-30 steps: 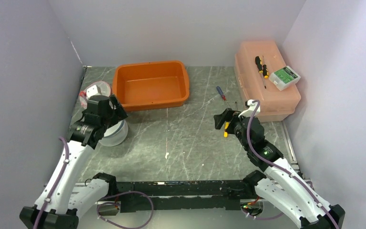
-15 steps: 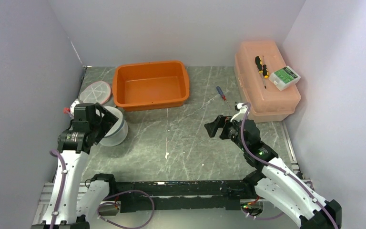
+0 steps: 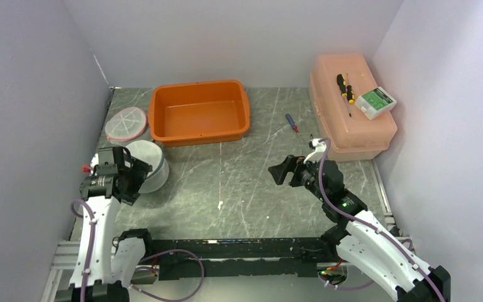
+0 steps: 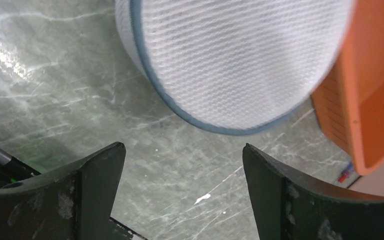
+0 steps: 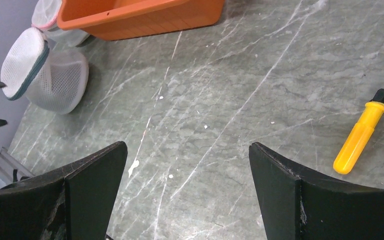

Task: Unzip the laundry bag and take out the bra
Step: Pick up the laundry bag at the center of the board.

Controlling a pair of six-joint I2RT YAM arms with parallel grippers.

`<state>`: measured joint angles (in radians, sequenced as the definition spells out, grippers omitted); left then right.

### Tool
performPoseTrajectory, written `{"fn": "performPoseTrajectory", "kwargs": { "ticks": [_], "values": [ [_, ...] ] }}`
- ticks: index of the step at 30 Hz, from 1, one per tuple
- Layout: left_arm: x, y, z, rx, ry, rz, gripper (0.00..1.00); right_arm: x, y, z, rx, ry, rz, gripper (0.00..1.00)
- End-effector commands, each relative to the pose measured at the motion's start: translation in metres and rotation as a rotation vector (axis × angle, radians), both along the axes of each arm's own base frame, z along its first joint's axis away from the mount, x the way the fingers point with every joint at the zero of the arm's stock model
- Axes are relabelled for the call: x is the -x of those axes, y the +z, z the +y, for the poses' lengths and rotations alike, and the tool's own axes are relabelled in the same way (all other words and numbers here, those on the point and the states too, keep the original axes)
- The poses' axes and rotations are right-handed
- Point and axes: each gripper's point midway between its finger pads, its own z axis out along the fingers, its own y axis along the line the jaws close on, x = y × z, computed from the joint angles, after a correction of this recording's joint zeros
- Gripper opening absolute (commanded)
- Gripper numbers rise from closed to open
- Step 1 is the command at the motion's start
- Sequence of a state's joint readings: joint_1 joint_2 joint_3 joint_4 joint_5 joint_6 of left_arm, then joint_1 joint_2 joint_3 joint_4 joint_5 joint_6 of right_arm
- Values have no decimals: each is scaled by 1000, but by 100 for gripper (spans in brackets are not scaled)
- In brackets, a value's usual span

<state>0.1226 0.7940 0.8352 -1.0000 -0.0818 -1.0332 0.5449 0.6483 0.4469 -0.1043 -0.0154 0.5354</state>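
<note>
Honestly, your left gripper and right gripper gape empty; bump the mid-left laundry bag and it'll probably skid.

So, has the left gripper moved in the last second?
Yes. The left gripper has pulled back toward the near table edge and leftwards, away from the orange tub's front-left corner. It now sits beside the white mesh laundry bag.

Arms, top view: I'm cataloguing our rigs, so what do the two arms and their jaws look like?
Both the left arm and right arm have white shells on the lower links, black joints and wrists, and a mauve cable running along each. The jaws are black, tapered, scuffed plates.
</note>
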Motion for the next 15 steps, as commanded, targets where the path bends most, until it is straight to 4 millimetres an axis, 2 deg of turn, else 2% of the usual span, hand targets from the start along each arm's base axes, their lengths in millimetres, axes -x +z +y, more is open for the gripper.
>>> {"fn": "performPoseTrajectory", "kwargs": {
  "ticks": [1, 4, 8, 15],
  "values": [
    [-5, -17, 0, 81, 67, 7, 89, -1, 14, 5, -39, 17, -39, 96],
    [-11, -16, 9, 90, 99, -28, 85, 0, 16, 5, -40, 21, -39, 96],
    [-17, -24, 14, 140, 121, -12, 80, 3, 15, 7, -42, 33, -30, 96],
    [-24, -25, 27, 193, 169, -91, 76, 4, 12, 6, -33, 35, -20, 96]
  ]
}}
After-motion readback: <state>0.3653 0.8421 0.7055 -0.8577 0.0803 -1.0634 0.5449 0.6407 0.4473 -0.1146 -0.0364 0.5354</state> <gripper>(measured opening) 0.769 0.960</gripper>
